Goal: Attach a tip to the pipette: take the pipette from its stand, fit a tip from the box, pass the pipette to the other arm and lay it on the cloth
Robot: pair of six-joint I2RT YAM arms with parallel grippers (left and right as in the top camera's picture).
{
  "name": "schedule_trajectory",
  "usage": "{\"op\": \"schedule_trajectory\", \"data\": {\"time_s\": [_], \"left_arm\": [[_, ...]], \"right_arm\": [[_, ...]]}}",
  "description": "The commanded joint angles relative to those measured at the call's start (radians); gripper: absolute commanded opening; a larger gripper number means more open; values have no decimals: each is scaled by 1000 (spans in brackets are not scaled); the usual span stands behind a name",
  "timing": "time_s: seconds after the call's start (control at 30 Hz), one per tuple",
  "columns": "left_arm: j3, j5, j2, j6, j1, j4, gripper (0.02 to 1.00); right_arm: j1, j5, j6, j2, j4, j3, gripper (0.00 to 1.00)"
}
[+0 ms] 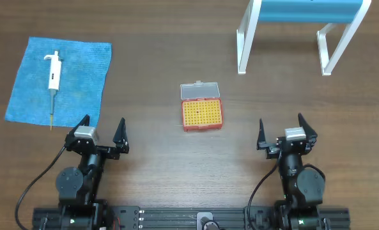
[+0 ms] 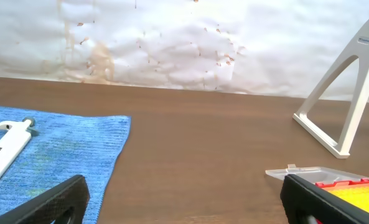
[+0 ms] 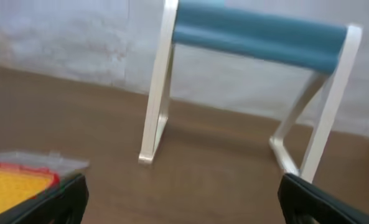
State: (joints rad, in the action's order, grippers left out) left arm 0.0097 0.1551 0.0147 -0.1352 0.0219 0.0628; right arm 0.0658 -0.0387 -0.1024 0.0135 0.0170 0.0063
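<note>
- The pipette is seen lying flat on the blue cloth, which is spread at the far left of the wooden table.
- A thin yellowish tip is fitted to the pipette's lower end and points toward the arms' side; its end reaches the cloth's near edge.
- The pipette's white handle end is turned away from the arms, toward the far side of the cloth.
- The left gripper is held just off the cloth's near right corner, with its fingers spread wide and nothing between them. It is apart from the pipette.
- In the left wrist view, the pipette is shown on the cloth, with bare table between the two dark fingers.
- The tip box, red-walled with a yellow rack, is placed near the middle of the table between the two arms. Its clear lid is folded open on the far side.
- The stand, a blue bar on white legs, is set at the far right of the table. No pipette is seen hanging on it.
- The right gripper is positioned to the right of the tip box and on the near side of the stand. It is opened wide and holds nothing.
- In the right wrist view, the stand is faced, with a corner of the tip box beside one finger.
</note>
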Motion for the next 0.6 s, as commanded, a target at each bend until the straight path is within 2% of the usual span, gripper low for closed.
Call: {"op": "schedule_trajectory", "data": {"time_s": [0.03,0.1,0.23,0.27,0.6], "left_arm": [[-4,14,-8,-10,5,0,996],[-4,14,-8,-10,5,0,996],[-4,14,-8,-10,5,0,996],[-4,14,-8,-9,5,0,996],[-4,14,-8,-9,5,0,996]], "right_arm": [[6,5,14,-13,97,-3,976],[6,5,-12,-13,74,-3,976],[6,-19,-5,-12,-90,-3,976],[5,5,-11,-13,-88,-3,976],[5,5,-11,-13,-88,-2,976]]}}
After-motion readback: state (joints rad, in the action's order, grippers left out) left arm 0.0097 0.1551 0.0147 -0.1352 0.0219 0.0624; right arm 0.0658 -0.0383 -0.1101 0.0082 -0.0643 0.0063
